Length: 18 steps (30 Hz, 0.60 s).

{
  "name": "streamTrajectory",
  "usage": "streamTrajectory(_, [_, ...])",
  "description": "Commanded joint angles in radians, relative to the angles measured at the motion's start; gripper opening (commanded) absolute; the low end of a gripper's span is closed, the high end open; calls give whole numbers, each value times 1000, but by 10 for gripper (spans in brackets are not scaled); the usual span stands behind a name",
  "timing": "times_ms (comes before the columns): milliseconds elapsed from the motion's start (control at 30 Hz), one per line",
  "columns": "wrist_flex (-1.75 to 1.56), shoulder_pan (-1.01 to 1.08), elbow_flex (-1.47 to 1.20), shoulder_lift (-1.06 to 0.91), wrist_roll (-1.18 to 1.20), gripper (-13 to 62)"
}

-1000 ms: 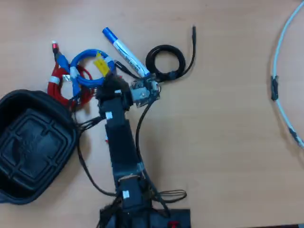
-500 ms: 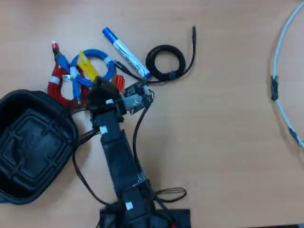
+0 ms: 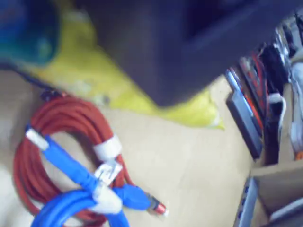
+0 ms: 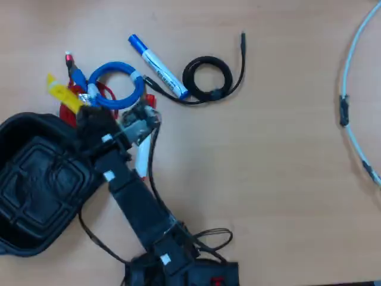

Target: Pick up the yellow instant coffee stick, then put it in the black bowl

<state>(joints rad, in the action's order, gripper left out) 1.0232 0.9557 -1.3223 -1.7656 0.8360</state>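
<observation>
The yellow instant coffee stick [image 4: 61, 94] lies slanted at the upper left of the overhead view, its lower end under my gripper [image 4: 83, 111]. In the blurred wrist view the stick [image 3: 99, 75] runs from upper left to right, passing under a dark jaw that covers its middle. My gripper [image 3: 102, 52] looks shut on the stick. The black bowl [image 4: 41, 179] stands at the lower left of the overhead view, right beside my gripper and arm.
Coiled red [image 3: 28, 175] and blue cables [image 4: 119, 83] lie just past the stick. A blue-capped white marker [image 4: 158, 65] and a coiled black cable [image 4: 208, 77] lie further right. Another white marker [image 4: 141, 159] is partly under my arm. A white cable [image 4: 351, 89] runs along the right edge.
</observation>
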Motion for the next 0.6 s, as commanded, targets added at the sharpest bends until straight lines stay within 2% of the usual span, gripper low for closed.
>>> streamTrajectory(0, [-114,-60,41,-46,-2,-63])
streamTrajectory(333, [-117,-296,41,-35,9,-63])
streamTrajectory(567, [-129,-417,35,58,9,-63])
